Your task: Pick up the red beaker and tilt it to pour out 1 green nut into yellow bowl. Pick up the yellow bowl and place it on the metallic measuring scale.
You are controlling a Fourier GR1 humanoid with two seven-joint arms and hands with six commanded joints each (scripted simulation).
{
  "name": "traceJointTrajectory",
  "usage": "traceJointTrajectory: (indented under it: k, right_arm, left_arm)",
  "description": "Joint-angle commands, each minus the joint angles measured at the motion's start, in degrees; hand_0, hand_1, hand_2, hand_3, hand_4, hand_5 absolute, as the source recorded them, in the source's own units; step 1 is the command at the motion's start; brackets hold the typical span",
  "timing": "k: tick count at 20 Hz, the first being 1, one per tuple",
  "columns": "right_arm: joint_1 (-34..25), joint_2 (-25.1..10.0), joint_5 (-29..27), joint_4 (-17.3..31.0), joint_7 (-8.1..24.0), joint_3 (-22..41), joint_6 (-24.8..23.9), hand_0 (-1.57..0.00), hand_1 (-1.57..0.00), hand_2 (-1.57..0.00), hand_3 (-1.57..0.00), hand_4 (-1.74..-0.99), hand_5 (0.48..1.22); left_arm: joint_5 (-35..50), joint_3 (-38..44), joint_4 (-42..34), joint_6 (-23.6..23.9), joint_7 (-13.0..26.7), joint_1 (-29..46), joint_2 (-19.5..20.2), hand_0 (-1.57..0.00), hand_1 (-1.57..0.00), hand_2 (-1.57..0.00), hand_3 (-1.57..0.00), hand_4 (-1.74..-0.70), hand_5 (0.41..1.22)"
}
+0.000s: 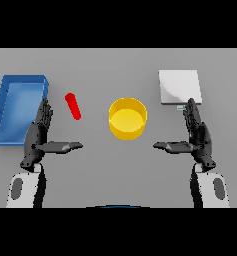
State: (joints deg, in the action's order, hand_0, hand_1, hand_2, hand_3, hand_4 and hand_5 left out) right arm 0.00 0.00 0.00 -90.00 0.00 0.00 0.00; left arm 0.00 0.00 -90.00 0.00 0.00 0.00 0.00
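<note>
Grey table point(115, 65), both hands flat-open, nothing held.
L hand point(39, 135) & R hand point(197, 135): fingers straight, thumbs out toward centre. Red beaker point(73, 106) lies tilted just beyond L thumb; yellow bowl point(127, 118) betw. hands w/ room each side. Scale point(179, 86) just past R fingertips; blue bin point(17, 107) beside L fingers.

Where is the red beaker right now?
In the head view the red beaker lies on the table left of centre, between the blue bin and the yellow bowl, just beyond the left hand.
</note>
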Motion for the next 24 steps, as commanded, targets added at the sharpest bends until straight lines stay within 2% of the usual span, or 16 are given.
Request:
traceJointTrajectory:
  k: [1,6,7,8,9,10,12,13,14,16,17,20,22,24]
  right_arm:
    - [0.0,0.0,0.0,0.0,0.0,0.0,-0.1,0.0,0.0,0.0,0.0,-1.245,0.681]
    - [-0.6,-0.1,0.2,-0.2,0.7,-0.1,-0.5,0.0,0.0,0.0,0.0,-1.245,0.681]
    - [1.9,-2.6,5.9,-2.6,-4.2,2.3,-1.3,0.0,0.0,0.0,0.0,-1.245,0.681]
    - [3.8,-3.8,9.3,-4.3,-6.4,4.1,-1.7,0.0,0.0,0.0,0.0,-1.242,0.678]
    - [5.0,-4.3,11.8,-5.8,-6.9,5.5,-2.2,0.0,0.0,0.0,0.0,-1.239,0.679]
    - [5.2,-4.8,13.4,-6.4,-5.9,6.0,-2.6,0.0,0.0,0.0,0.0,-1.235,0.679]
    - [5.7,-4.5,15.0,-6.7,-5.4,7.1,-2.9,0.0,0.0,0.0,0.0,-1.235,0.678]
    - [6.1,-4.9,14.4,-7.4,-6.0,6.8,-2.4,0.0,0.0,0.0,0.0,-1.241,0.68]
    - [5.4,-4.4,14.3,-7.7,-4.9,7.1,-2.5,0.0,0.0,0.0,0.0,-1.245,0.681]
    - [5.9,-4.6,13.3,-8.2,-4.9,7.0,-1.6,0.0,0.0,0.0,0.0,-1.254,0.682]
    - [6.3,-4.3,12.2,-8.4,-5.4,6.8,-1.0,0.0,0.0,0.0,0.0,-1.265,0.68]
    - [6.3,-4.0,11.5,-8.4,-6.1,6.7,-0.7,0.0,0.0,0.0,0.0,-1.286,0.676]
    - [6.4,-4.3,10.9,-8.2,-6.0,6.3,-0.5,0.0,0.0,0.0,0.0,-1.304,0.678]
    - [6.6,-4.0,10.9,-8.7,-5.9,6.3,-0.7,0.0,0.0,0.0,0.0,-1.312,0.681]
  left_arm:
    - [0.0,0.0,0.0,0.0,0.0,0.0,0.0,0.0,0.0,0.0,0.0,-1.2,0.652]
    - [0.2,0.1,-0.4,0.1,0.7,-0.4,0.1,0.0,0.0,0.0,0.0,-1.2,0.652]
    - [-2.7,-2.0,-3.2,-0.3,-0.5,2.3,1.9,0.0,0.0,0.0,0.0,-1.2,0.652]
    - [-4.6,-3.6,-5.3,-0.6,-0.7,4.0,2.7,0.0,0.0,0.0,0.0,-1.21,0.649]
    - [-5.9,-4.2,-6.1,-0.5,0.6,3.9,3.4,0.0,0.0,0.0,0.0,-1.21,0.65]
    - [-6.4,-5.1,-7.3,-1.0,1.2,5.0,3.7,0.0,0.0,0.0,0.0,-1.22,0.654]
    - [-7.1,-5.5,-8.5,-0.9,2.7,5.3,4.2,0.0,0.0,0.0,0.0,-1.22,0.66]
    - [-7.2,-5.6,-8.2,-0.9,3.1,4.7,4.1,0.0,0.0,0.0,0.0,-1.23,0.661]
    - [-7.2,-5.9,-8.4,-1.1,3.7,4.4,3.9,0.0,0.0,0.0,0.0,-1.23,0.662]
    - [-8.3,-6.8,-7.1,-1.4,3.7,3.7,3.8,0.0,0.0,0.0,0.0,-1.25,0.679]
    - [-8.1,-6.7,-5.7,-1.5,4.4,2.4,3.5,0.0,0.0,0.0,0.0,-1.28,0.691]
    - [-7.1,-5.2,0.5,-2.2,2.7,-1.6,3.1,0.0,0.0,0.0,0.0,-1.36,0.724]
    - [-7.7,-4.7,3.5,-1.5,3.9,-5.5,2.9,0.0,0.0,0.0,0.0,-1.38,0.738]
    - [-8.1,-3.7,7.8,-0.9,3.2,-8.3,2.9,0.0,0.0,0.0,0.0,-1.38,0.739]
